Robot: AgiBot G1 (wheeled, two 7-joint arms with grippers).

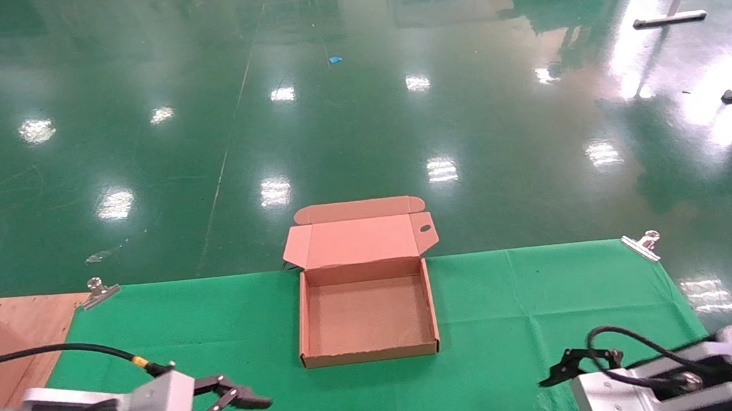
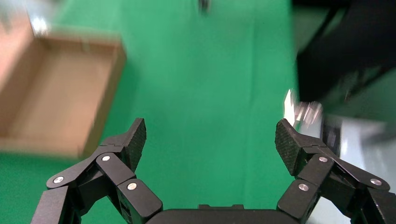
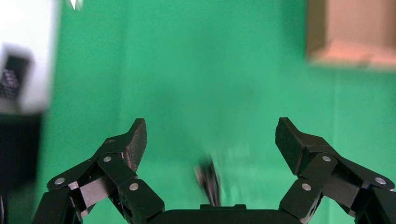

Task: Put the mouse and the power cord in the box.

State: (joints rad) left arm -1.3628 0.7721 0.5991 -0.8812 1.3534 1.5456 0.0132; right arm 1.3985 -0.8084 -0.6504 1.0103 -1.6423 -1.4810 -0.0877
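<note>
Box (image 1: 367, 319) sits open mid-frame; left gripper (image 1: 240, 397) and right gripper (image 1: 560, 369) both spread, holding nothing; locate mouse before reaching.

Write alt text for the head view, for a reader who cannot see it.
An open, empty cardboard box sits mid-table on a green cloth, lid flap folded back. The left end effector and right end effector are low at the near corners, both open and holding nothing.
</note>
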